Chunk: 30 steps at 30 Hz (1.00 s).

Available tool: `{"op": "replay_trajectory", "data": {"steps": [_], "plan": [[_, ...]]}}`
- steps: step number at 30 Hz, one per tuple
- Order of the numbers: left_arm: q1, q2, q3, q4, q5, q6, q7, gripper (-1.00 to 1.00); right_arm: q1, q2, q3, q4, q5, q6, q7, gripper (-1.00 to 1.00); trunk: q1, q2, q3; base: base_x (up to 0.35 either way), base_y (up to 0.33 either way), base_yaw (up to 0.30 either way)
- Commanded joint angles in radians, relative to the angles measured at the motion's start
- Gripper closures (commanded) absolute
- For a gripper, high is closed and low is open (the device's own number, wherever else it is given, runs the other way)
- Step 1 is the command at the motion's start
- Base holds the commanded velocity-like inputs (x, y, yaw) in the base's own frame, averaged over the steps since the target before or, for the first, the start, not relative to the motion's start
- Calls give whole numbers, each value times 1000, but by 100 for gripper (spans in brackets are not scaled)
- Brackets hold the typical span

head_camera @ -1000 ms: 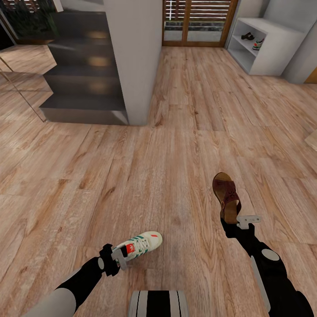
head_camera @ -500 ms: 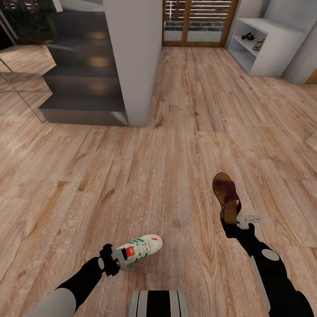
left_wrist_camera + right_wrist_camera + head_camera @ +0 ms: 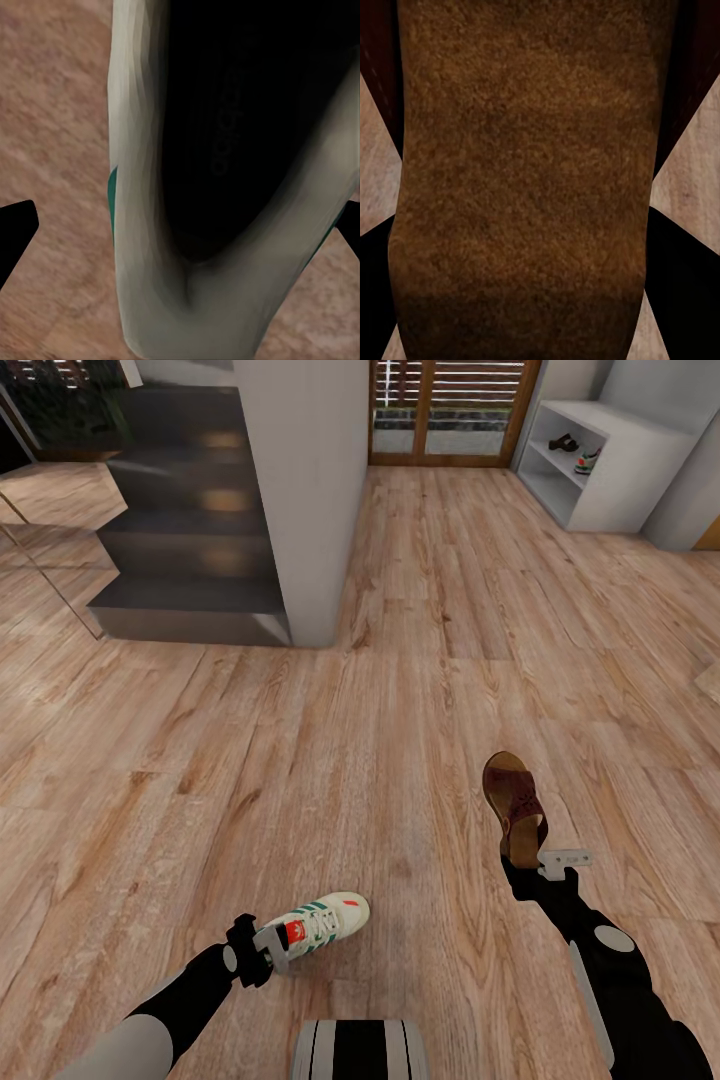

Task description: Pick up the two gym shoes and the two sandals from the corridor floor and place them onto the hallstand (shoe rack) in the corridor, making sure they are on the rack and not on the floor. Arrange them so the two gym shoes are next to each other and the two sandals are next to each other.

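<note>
A gym shoe [image 3: 322, 926] is held off the floor [image 3: 400, 690] at its heel by the left gripper [image 3: 272, 946], whose fingers stand wide around it; the toe points away to the right. In the left wrist view the shoe's dark opening and pale collar [image 3: 150, 225] are seen close up between the two dark fingertips [image 3: 15, 225]. A sandal [image 3: 514, 805] is carried by the right gripper [image 3: 540, 865], clamped at its heel, the toe strap pointing away from the robot. In the right wrist view the brown footbed [image 3: 525, 187] is seen between the dark fingers [image 3: 682, 292].

Compared with a second ago, the gym shoe is seen slightly lower in the head view, and the stairs [image 3: 190, 540] are shifted a little too, so the camera may have moved; since half a second ago nothing is changed. The sandal is unchanged.

Far ahead on the right, the rack [image 3: 610, 470] is seen against the wall, with a second sandal [image 3: 563, 442] and a second gym shoe [image 3: 587, 458] side by side on its shelf. A grey pillar [image 3: 300, 500] stands beside the stairs, and a wooden door [image 3: 450, 410] lies beyond.
</note>
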Motion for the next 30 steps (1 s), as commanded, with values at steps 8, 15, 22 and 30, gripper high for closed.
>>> {"op": "replay_trajectory", "data": {"steps": [8,15,22,30], "plan": [[0,1,-4,-3,-6,5,-5,-100,0,0,-2,-2,10,4,8,100,0,0,-1,0,0,0],[0,1,-1,-3,-6,5,-4,-100,0,0,-2,-2,10,4,8,100,0,0,-1,0,0,0],[0,1,5,-3,-6,5,-1,100,0,0,-2,-2,10,4,8,100,0,0,-1,0,0,0],[-1,1,7,-3,-4,5,1,100,0,0,-2,-2,10,4,8,100,0,0,-1,0,0,0]]}}
